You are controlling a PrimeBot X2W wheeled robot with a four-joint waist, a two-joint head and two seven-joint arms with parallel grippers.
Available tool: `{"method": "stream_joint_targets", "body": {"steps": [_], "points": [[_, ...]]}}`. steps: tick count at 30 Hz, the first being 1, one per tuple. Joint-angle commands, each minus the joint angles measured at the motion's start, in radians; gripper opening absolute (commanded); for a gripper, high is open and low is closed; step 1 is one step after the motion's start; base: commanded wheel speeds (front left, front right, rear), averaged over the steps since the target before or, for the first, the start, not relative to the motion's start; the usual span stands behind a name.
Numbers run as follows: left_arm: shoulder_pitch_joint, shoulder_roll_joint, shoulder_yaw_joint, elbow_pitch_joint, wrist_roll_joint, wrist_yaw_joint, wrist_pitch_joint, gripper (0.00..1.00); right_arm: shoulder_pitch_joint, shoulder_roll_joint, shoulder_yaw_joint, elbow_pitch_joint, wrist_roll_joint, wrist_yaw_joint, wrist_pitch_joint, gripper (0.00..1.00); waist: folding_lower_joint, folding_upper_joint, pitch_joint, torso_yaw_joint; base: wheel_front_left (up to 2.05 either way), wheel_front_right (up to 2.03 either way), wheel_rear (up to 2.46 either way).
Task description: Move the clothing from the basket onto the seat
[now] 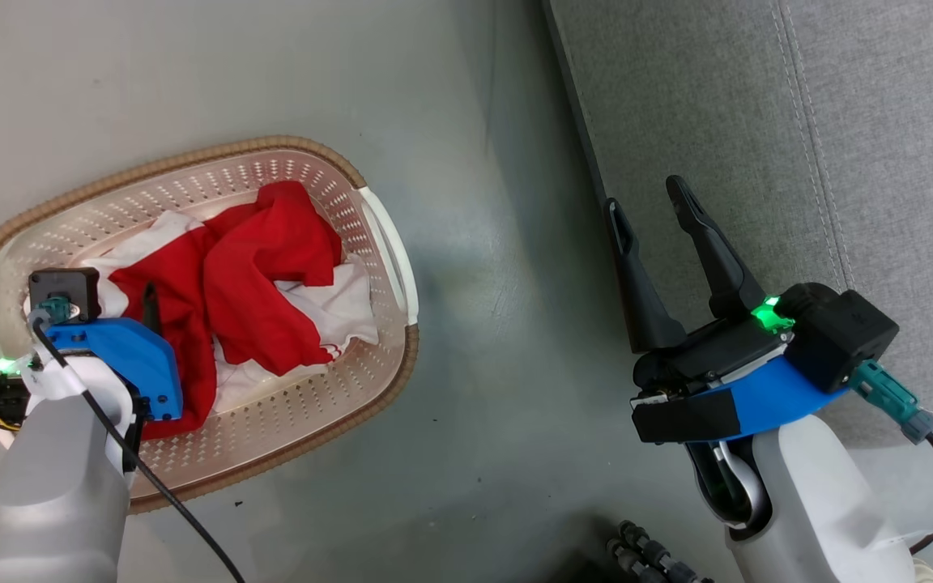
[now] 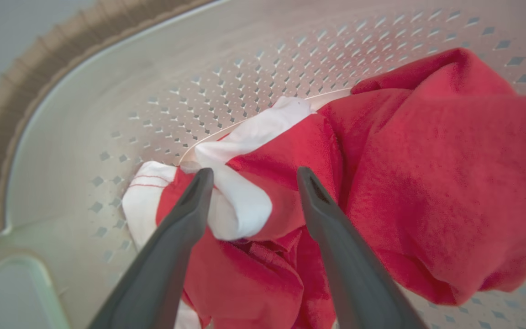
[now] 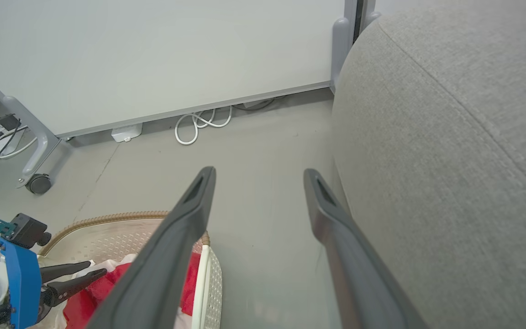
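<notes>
The clothing [image 1: 256, 283] lies in a crumpled heap inside the basket [image 1: 191, 166]. It is mostly bright red cloth with white pieces showing underneath and at the edges, and one white edge has thin red stitching. I cannot tell how many garments make up the heap. There is one basket, cream and perforated with a brown woven-look rim, standing on the grey floor [image 1: 475, 121]. One white loop handle [image 1: 389, 251] faces the seat [image 1: 839, 121].

The left pincer [image 2: 251, 176] is down in the basket with its two dark fingers spread. They straddle a white fold and some red cloth without clamping it, and I cannot say for certain whether the tips touch the fabric.

The right pincer [image 1: 643, 196] hangs well apart from the basket, by the near edge of the grey seat. Its two fingers are apart and hold nothing. The seat carries one stitched seam running along its fabric.

Further off, one white cable [image 3: 201, 125] lies coiled at the foot of a pale wall panel [image 3: 153, 55], and one dark caster wheel [image 3: 38, 183] stands on the floor.
</notes>
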Motion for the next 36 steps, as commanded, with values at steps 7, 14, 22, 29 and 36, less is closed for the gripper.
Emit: {"method": "stream_joint_targets", "body": {"steps": [7, 14, 22, 29, 36], "points": [[-0.038, -0.013, 0.005, 0.052, -0.015, 0.038, 0.034, 1.0, -0.03, -0.002, 0.016, -0.006, 0.022, 0.0, -0.004, 1.0, -0.0001, 0.0, 0.02, -0.006, 0.0, 0.0, 0.0], [-0.038, -0.043, 0.008, 0.106, -0.045, 0.03, 0.089, 1.0, -0.038, -0.002, 0.019, -0.007, 0.024, 0.0, -0.004, 1.0, -0.0001, 0.0, 0.021, -0.007, 0.0, 0.0, 0.0], [-0.059, -0.033, -0.017, 0.122, -0.036, 0.026, 0.093, 0.21, -0.033, -0.002, 0.015, -0.007, 0.032, 0.0, -0.004, 1.0, -0.0001, 0.0, 0.021, -0.014, 0.0, 0.0, 0.0], [-0.074, -0.041, -0.028, 0.133, -0.043, 0.018, 0.083, 0.0, -0.035, -0.002, 0.011, -0.006, 0.035, 0.0, -0.004, 1.0, -0.0001, 0.0, 0.018, -0.014, 0.0, 0.0, 0.0], [-0.08, -0.044, -0.036, 0.148, -0.051, 0.015, 0.076, 0.0, -0.033, -0.002, 0.009, -0.008, 0.032, 0.0, -0.004, 1.0, -0.0001, 0.0, 0.014, -0.012, 0.0, 0.0, 0.0]]}}
